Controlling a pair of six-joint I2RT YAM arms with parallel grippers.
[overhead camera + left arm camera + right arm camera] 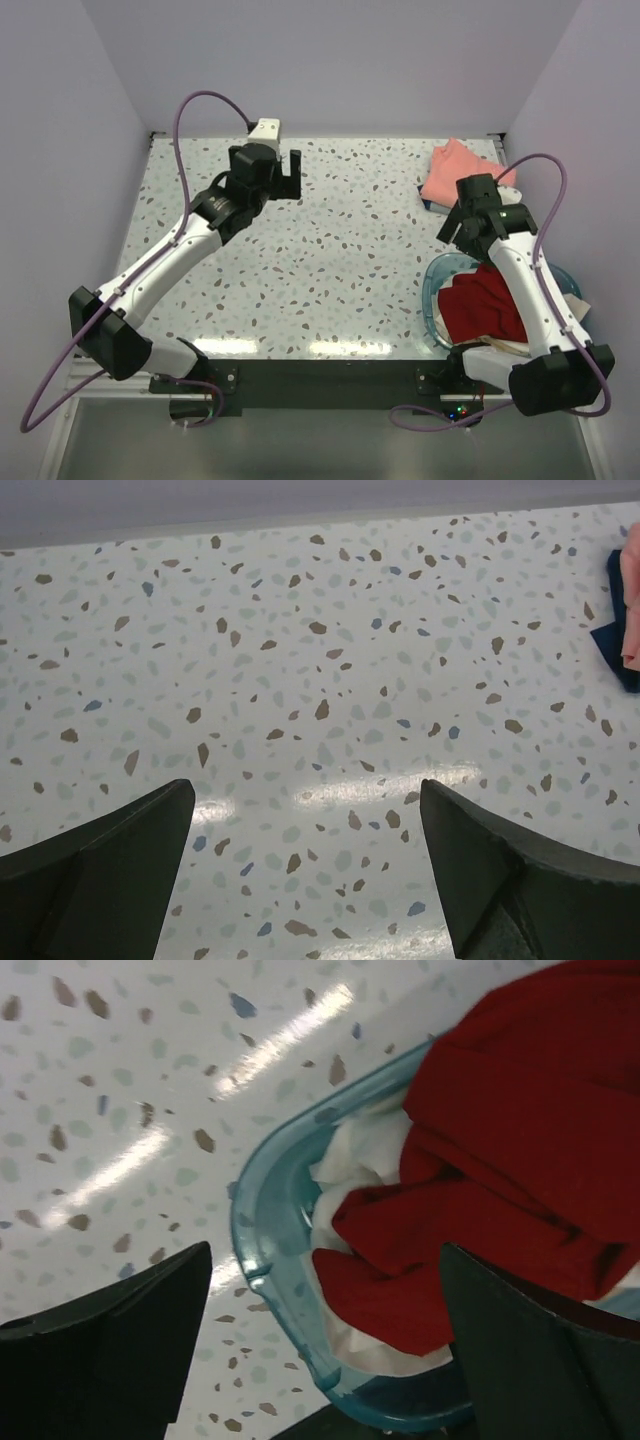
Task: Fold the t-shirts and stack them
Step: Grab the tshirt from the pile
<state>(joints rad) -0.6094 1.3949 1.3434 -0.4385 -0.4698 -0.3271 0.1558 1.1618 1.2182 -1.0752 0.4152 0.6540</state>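
Observation:
A dark red t-shirt (487, 302) lies crumpled in the teal basket (437, 283) at the right, on top of cream-white shirts (362, 1155); it fills the right part of the right wrist view (510, 1130). A salmon-pink shirt (458, 171) lies folded at the far right of the table, its edge in the left wrist view (631, 600). My right gripper (456, 226) is open and empty, above the basket's left rim (262, 1250). My left gripper (287, 175) is open and empty over bare table at the far middle.
The speckled table (320, 260) stretches between the arms. A dark blue cloth (616, 645) sticks out under the pink shirt. The small white box (265, 129) is the camera on my left gripper. Walls close in on three sides.

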